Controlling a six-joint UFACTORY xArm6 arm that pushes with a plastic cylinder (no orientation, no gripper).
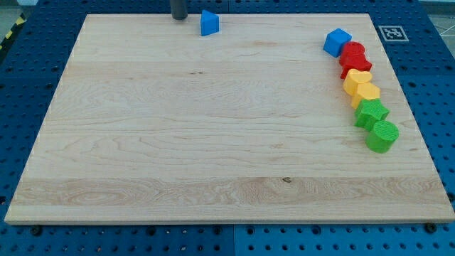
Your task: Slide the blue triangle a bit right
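My tip (178, 18) rests on the wooden board (213, 142) at its top edge, just left of the blue triangle (209, 23), with a small gap between us, I think. I end in a bare rod, so nothing is gripped. Along the right edge runs a curved line of blocks: blue cube (337, 42), two red (353, 58), two yellow (361, 87), two green (377, 124).

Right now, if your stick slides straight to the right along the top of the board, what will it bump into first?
Probably the blue triangle: my tip sits just to its left at the board's top edge, nothing between them. Depth is hard to judge, so it might only graze it.
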